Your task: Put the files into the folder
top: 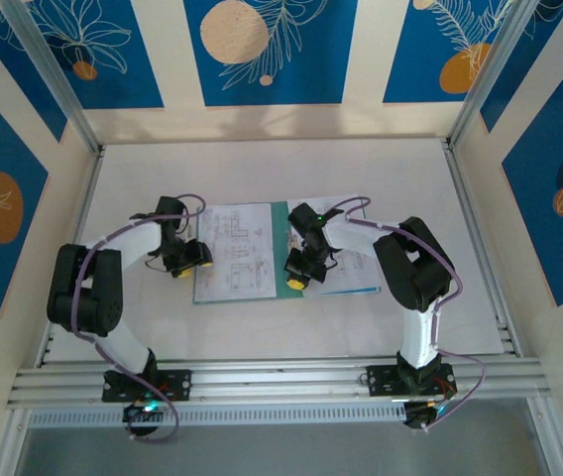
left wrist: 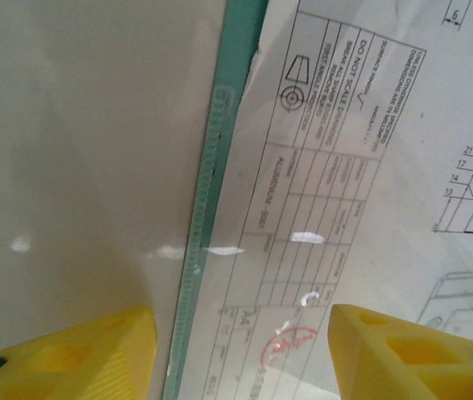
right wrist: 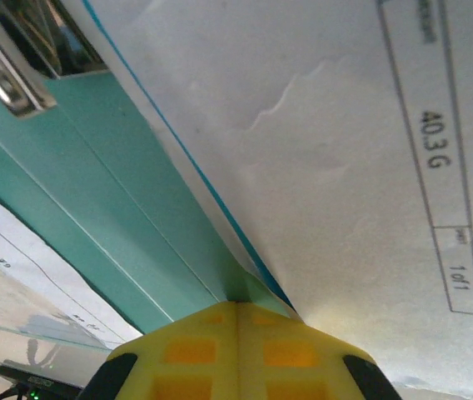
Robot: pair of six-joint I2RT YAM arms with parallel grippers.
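Left fingers [left wrist: 70, 350]: I hold them apart astride the folder [left wrist: 224, 125] edge.
Right fingers [right wrist: 186, 354]: closed tight at the files [right wrist: 345, 167], likely steadying them.

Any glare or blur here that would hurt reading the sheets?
Left wrist: small glare spots on the sheet and table, print readable, yellow fingertips soft. Right wrist: print on the sheet is sharp, metal clip at top left is soft. Top external: even light, soft shadows by the arms, sheet print too small to read.
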